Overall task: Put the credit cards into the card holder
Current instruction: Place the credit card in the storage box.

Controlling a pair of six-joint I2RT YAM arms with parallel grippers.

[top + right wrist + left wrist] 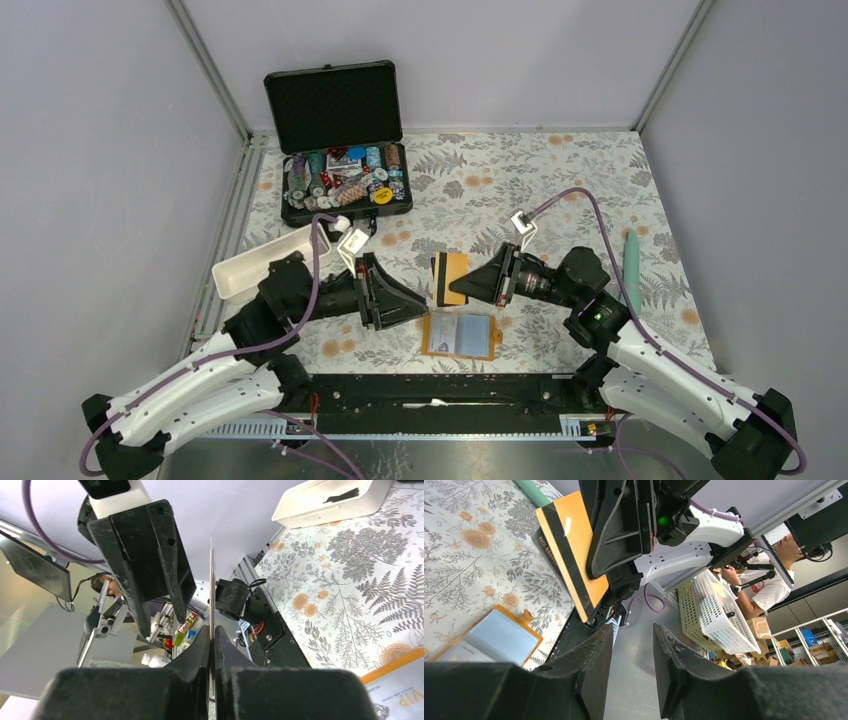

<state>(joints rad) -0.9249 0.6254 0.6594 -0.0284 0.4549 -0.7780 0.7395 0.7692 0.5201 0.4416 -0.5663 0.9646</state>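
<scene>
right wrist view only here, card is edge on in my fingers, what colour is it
Observer: The left wrist view shows its face. It is an orange card with a dark stripe, held in the right gripper. A black card seems to sit just behind it.
Operator: where's the card holder, i only see a corner
Observer: The card holder lies open on the table, sleeves up, on the near side of the held card.
Operator: left gripper got anything
Observer: No, the left gripper is open and empty, pointing toward the card.
</scene>
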